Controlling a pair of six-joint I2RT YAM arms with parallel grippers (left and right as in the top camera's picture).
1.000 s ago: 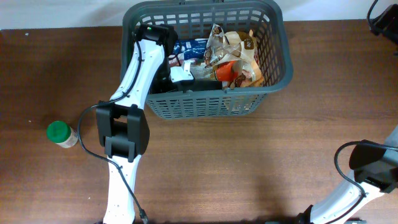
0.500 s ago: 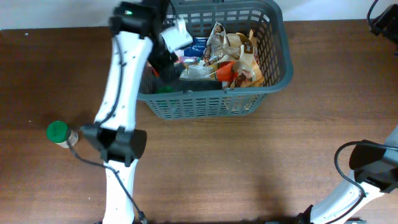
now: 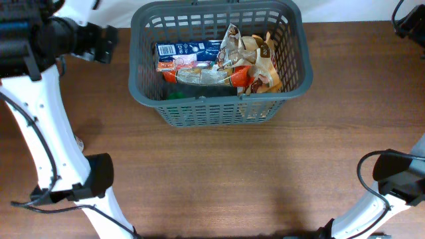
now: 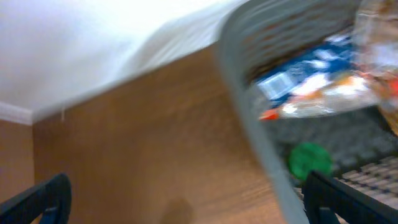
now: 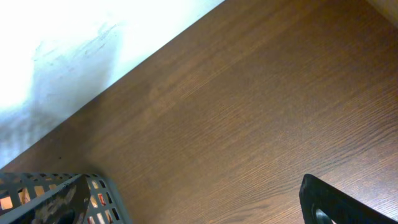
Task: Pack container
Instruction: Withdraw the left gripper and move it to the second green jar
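The dark grey container (image 3: 219,113) stands at the table's far middle. Inside lie a blue packet (image 3: 189,48), crinkled snack bags (image 3: 249,60) and a green-capped item (image 3: 174,95) by the near left wall. My left gripper (image 3: 106,43) hangs high, left of the container, open and empty. Its wrist view is blurred: the container rim (image 4: 249,124), the blue packet (image 4: 311,68) and the green cap (image 4: 309,158) show, with both fingers (image 4: 348,199) wide apart. My right gripper (image 3: 408,20) sits at the far right corner, open, with both fingers (image 5: 342,202) in view, one over the container's corner and one over bare wood.
The left arm's white links (image 3: 40,126) cross the table's left side, with the base (image 3: 86,179) near the front. The right arm's base (image 3: 398,176) stands at the front right. A container corner (image 5: 62,199) shows in the right wrist view, below a white wall (image 5: 74,37).
My left gripper opened inside the container, rose out of it and swung up to the far left. The green-capped item stays in the container. The right arm has not moved.
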